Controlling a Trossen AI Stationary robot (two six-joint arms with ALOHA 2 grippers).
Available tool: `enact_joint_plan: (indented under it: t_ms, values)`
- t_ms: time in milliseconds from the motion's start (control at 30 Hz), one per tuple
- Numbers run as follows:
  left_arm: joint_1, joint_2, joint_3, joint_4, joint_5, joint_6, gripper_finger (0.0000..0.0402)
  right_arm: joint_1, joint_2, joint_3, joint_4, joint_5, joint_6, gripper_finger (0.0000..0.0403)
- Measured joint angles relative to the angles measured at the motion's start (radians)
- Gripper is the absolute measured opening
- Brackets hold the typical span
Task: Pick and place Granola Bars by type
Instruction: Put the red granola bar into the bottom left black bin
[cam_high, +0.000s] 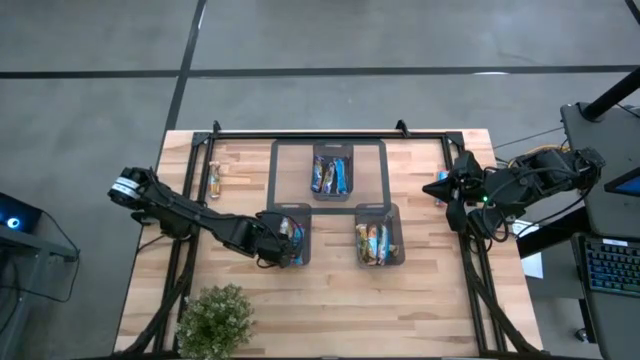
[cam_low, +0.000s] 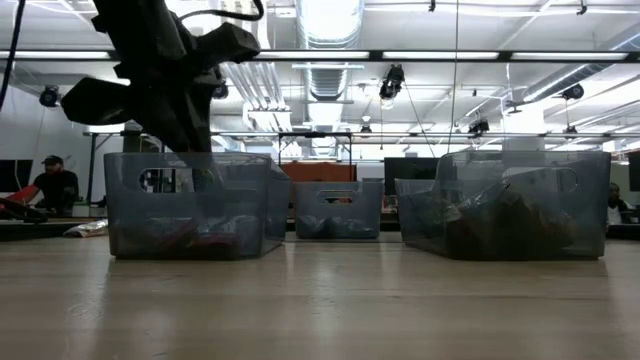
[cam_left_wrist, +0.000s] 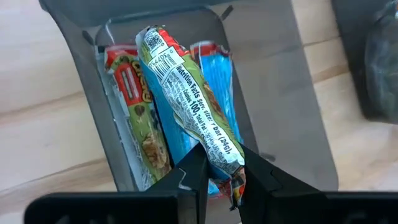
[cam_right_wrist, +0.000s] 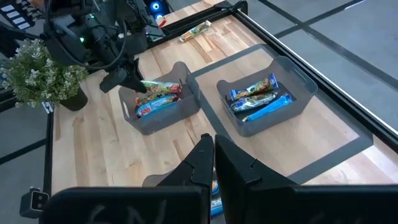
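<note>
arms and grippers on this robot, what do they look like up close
Both arms are dark, near-black, jointed links. The left arm carries a silver-white ring with markings at its outer joint, and cables run along it. The right arm has black cables looping off it and a small green light. Each of the left gripper and right gripper ends in two flat, angular black fingers on a wide black crossbar.

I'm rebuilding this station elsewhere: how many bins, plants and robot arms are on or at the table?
Bins: 3
Plants: 1
Arms: 2
Total: 6
</note>
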Motion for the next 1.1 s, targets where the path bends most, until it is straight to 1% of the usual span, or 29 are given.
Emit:
enact_joint_plan:
  t_ms: [100, 167, 433, 567, 700, 833, 1100]
  values:
    - [0.002, 0.011, 0.000, 0.001, 0.039, 0.026, 0.0047, 0.000, -0.001, 0.000, 0.000, 0.002, 0.000, 0.0008]
    - [0.002, 0.014, 0.000, 0.005, 0.052, 0.031, 0.0056, 0.000, -0.001, 0.000, 0.000, 0.002, 0.000, 0.0008]
    - [0.011, 0.011, 0.000, 0.001, 0.077, 0.030, 0.0125, 0.000, -0.001, 0.000, 0.000, 0.003, 0.000, 0.0008]
    - [0.017, 0.010, 0.000, 0.000, 0.110, 0.031, 0.0148, 0.000, -0.002, 0.000, 0.000, 0.006, -0.001, 0.0008]
    - [0.020, 0.010, 0.000, 0.000, 0.139, 0.046, 0.0153, 0.000, -0.004, 0.000, 0.000, 0.007, -0.012, 0.0008]
    - [0.020, 0.003, 0.000, 0.000, 0.204, 0.057, 0.0153, 0.000, -0.005, 0.000, 0.001, 0.008, -0.015, 0.0008]
    - [0.030, -0.070, 0.000, -0.029, 0.177, 0.060, 0.0153, 0.000, -0.006, 0.000, 0.001, 0.010, -0.016, 0.0008]
